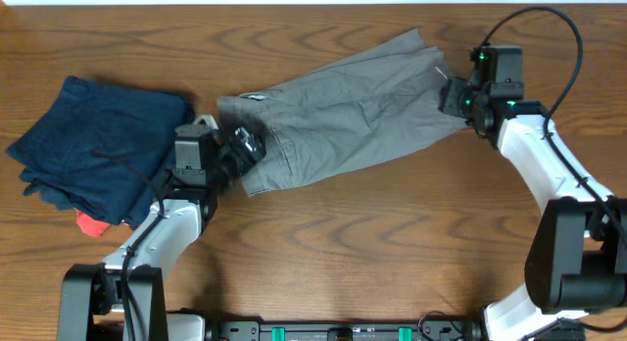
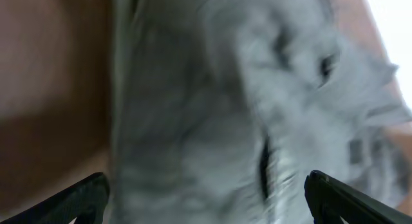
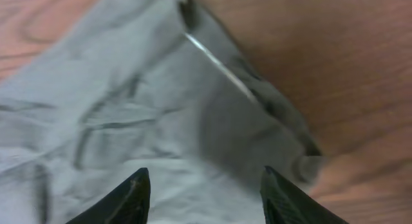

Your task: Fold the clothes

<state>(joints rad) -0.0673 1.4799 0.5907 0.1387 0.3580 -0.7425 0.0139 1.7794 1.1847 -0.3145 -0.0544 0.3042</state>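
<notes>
**Left pincer (image 1: 245, 145) wide and right pincer (image 1: 453, 92) half open, one at each end of the shorts**

Your two pincers stand open with nothing gripped. In each wrist view the fingertips sit apart, with grey cloth spread below and between them. The left wrist view is blurred, so you cannot read contact there.

The grey shorts (image 1: 343, 116) lie flat on the counter (image 1: 372, 243). Their long axis runs on a diagonal, from the waistband end at your left pincer up to the leg hems at your right pincer. Each arm is therefore nearest its own end, and neither needs to cross over.

The right wrist view shows a hem corner just ahead of the fingers, with bare wood beyond it. The fold likely turns on that corner. Judge the next move as closing on both ends and carrying one toward the other along the diagonal.

The folded navy garment (image 1: 98, 145) and the small red cloth (image 1: 90, 223) lie beside your left arm, apart from the shorts.
</notes>
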